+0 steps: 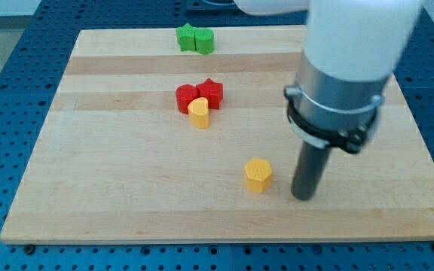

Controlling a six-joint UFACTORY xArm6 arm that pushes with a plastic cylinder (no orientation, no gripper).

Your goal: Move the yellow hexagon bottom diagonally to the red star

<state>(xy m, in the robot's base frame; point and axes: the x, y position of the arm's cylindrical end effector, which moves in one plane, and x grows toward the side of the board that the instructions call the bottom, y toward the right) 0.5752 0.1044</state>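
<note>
yellow hexagon (258, 175) sits low on the board (111, 196), in the lower middle of the camera view, standing free with bare wood all around it. my tip (304, 197) is down on the wood just beside it, on the view's right and a touch lower, not touching, a narrow gap showing between them. no claw on this rig, just the straight dark rod, so nothing to open or close. up the board, well apart from the hexagon, the red star (212, 92) sits in a tight cluster, touching a red round block (187, 98) on its left, with a second yellow block (200, 113), shape hard to call, pressed in just below the pair. two green blocks (195, 38) sit together near the view's top edge, out of play. the relation that matters: the hexagon lies to the view's left of my tip, and the star lies up and left of the hexagon. so the tip looks fairly placed for a shove up and leftward, though the target spot, diagonally below the star, looks crowded on the left by that other yellow block, and i'd judge the lower-right side the cleaner landing.
</note>
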